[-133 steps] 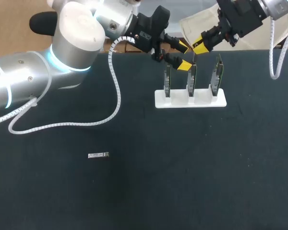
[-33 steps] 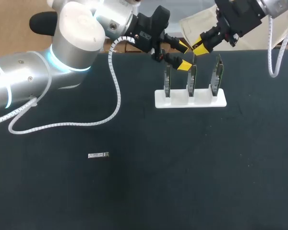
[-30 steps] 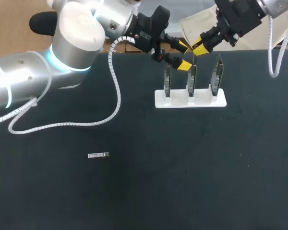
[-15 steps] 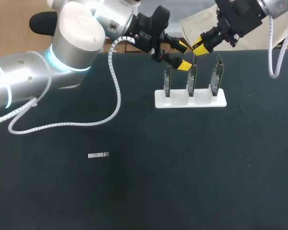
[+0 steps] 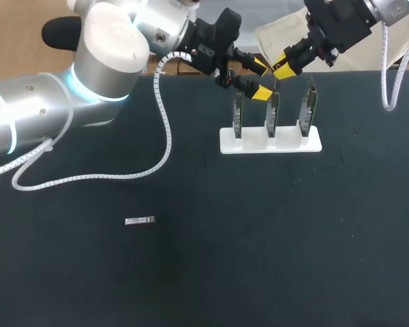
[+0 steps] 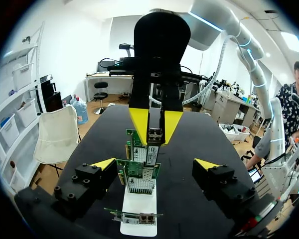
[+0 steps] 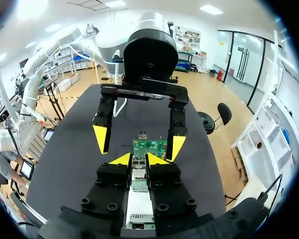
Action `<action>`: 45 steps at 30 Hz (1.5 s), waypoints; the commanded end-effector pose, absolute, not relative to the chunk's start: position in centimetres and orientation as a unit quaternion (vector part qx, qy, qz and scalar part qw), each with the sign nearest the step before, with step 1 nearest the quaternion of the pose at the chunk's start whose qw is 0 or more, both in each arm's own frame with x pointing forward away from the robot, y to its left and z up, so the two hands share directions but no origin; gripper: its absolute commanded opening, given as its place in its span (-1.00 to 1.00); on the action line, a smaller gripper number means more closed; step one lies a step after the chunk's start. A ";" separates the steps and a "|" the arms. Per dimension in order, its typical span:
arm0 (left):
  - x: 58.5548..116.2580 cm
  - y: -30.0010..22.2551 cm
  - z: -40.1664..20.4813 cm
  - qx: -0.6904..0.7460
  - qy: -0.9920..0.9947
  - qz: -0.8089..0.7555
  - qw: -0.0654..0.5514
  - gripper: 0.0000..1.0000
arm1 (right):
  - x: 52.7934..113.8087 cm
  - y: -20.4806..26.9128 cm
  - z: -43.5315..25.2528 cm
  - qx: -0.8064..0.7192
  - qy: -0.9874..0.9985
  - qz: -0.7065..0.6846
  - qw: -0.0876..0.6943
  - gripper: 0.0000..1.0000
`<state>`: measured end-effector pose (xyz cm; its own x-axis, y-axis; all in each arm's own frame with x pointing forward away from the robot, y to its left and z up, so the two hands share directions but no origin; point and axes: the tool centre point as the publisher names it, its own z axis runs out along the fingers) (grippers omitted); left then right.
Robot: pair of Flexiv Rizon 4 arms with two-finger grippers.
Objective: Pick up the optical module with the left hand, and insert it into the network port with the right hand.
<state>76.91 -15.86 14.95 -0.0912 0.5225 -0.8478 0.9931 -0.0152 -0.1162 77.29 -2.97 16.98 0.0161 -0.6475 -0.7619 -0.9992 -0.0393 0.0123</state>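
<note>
A white holder at the table's far side carries three upright green network cards. My right gripper hovers over the middle card, shut on a small silver optical module that points down at that card's port. In the right wrist view the module sits between the right gripper's yellow tips, just above the card. My left gripper stands open beside the cards, facing the right gripper, with nothing between its fingers. A second silver module lies flat on the table.
The dark table top stretches wide in front of the holder. A white coiled cable from my left arm droops onto the table at the left. A second coiled cable hangs from my right arm at the far right.
</note>
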 end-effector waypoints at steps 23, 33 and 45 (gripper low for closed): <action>77.2 -16.0 15.0 0.602 0.631 -0.384 0.304 1.00 | 78.0 -3.1 17.4 -0.641 0.637 0.323 0.281 -1.00; 77.2 -16.0 15.0 0.602 0.631 -0.384 0.304 1.00 | 78.1 -3.2 17.0 -0.640 0.639 0.324 0.276 -1.00; 77.2 -16.0 15.0 0.602 0.631 -0.384 0.304 1.00 | 78.1 -2.9 17.0 -0.641 0.637 0.328 0.276 -1.00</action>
<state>76.91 -15.87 14.95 -0.0912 0.5224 -0.8478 0.9931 -0.0153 -0.1162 77.89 -2.93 17.08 -0.0275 -0.6354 -0.7717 -0.9975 -0.0327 0.0624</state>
